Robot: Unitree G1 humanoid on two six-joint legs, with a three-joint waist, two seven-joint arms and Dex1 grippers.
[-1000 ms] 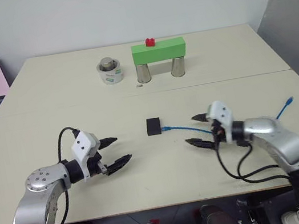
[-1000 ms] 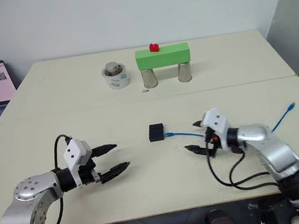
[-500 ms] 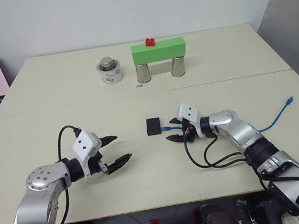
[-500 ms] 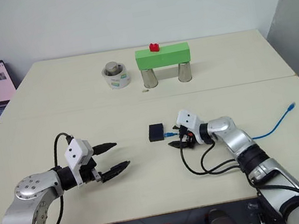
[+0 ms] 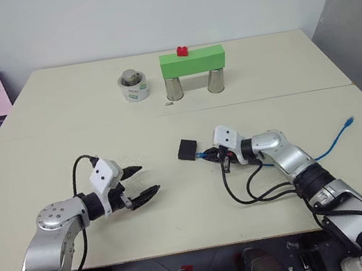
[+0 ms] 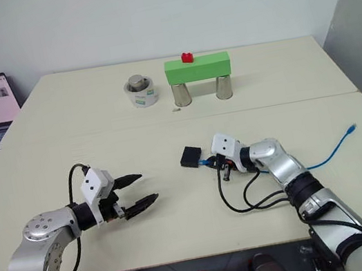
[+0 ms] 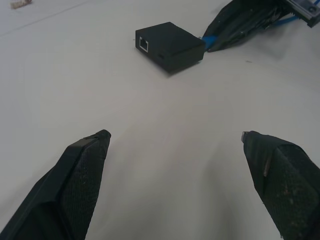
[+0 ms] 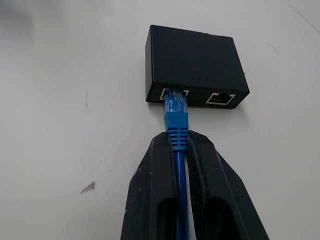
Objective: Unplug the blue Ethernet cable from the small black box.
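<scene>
A: Right gripper [image 8: 180,150] fingers are clamped on the blue Ethernet cable [image 8: 178,131], right at the ribbed boot behind the plug. The plug is seated in the small black box [image 8: 192,57], just ahead of the fingertips, on the counter [image 8: 65,75].

B: Left gripper [image 7: 175,150]?

A: Fingers spread wide, holding nothing, hovering over the counter. The box is well ahead of them, untouched.

B: Handling?

A: My guess: the box is light and will drag with the cable if it isn't pinned. The cable is soft, so grip the stiff boot near the plug. The latch tab probably needs pressing.

B: View differences?

A: The right wrist view shows the plug in one port and an empty second port beside it. The left wrist view shows a port on the box's opposite face. The head views show the cable's free end [image 5: 351,121] lying far behind the right fingers.
</scene>
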